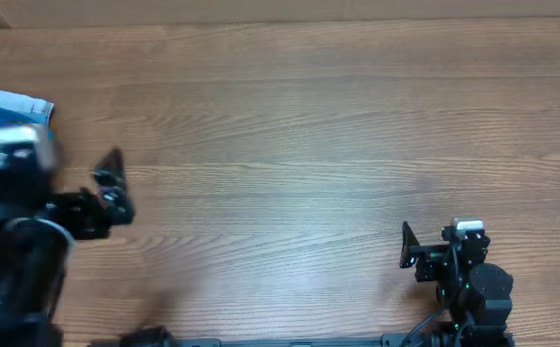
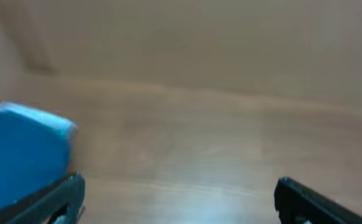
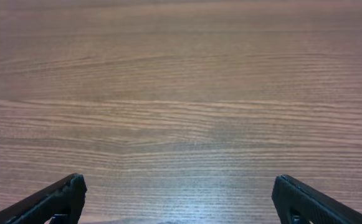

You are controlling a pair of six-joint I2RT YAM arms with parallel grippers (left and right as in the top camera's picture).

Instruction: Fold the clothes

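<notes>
The clothes (image 1: 10, 104) show only as a bunch of deep blue fabric with a paler strip along its edge, at the table's far left edge. In the left wrist view the clothes (image 2: 19, 155) lie to the left, just beyond the left finger. My left gripper (image 1: 116, 188) is blurred, hangs just right of and in front of the fabric, and is open (image 2: 179, 186) with only bare wood between its fingers. My right gripper (image 1: 429, 246) stands near the front right edge, far from the fabric. It is open (image 3: 178, 183) over bare wood.
The wooden table (image 1: 289, 125) stretches between the two arms. The left arm's dark body (image 1: 14, 260) fills the lower left corner. A pale wall strip (image 1: 289, 10) runs behind the table's far edge.
</notes>
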